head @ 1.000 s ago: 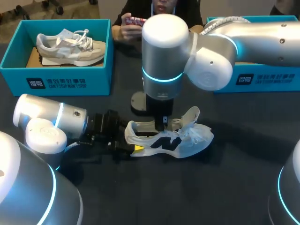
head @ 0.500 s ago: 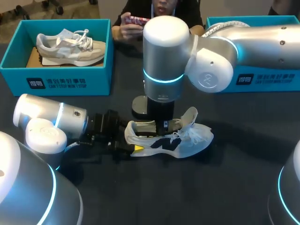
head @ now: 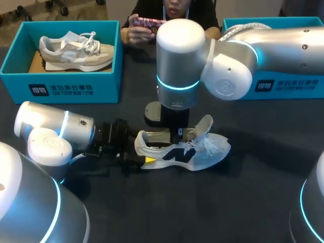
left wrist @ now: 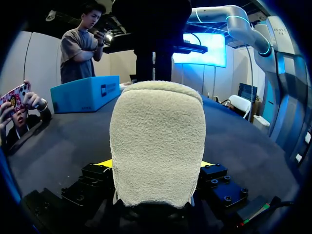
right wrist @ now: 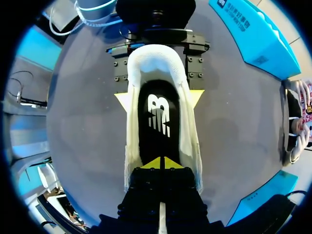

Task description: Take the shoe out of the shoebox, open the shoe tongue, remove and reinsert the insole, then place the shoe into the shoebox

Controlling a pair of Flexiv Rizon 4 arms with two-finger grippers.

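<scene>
Currently the shoe (head: pixel 195 152) stands on its sole on the table (head: pixel 253 202), with bare tabletop around the shoe. The teal shoebox (head: pixel 61 88) and a second box (head: pixel 283 86) stand well beyond the shoe. The left gripper (left wrist: pixel 156 163) clamps the shoe's heel from both sides. The right gripper (right wrist: pixel 160 163) is inside the shoe's opening, tips pressed together over the insole (right wrist: pixel 158 122); I cannot tell whether it pinches the insole.
</scene>
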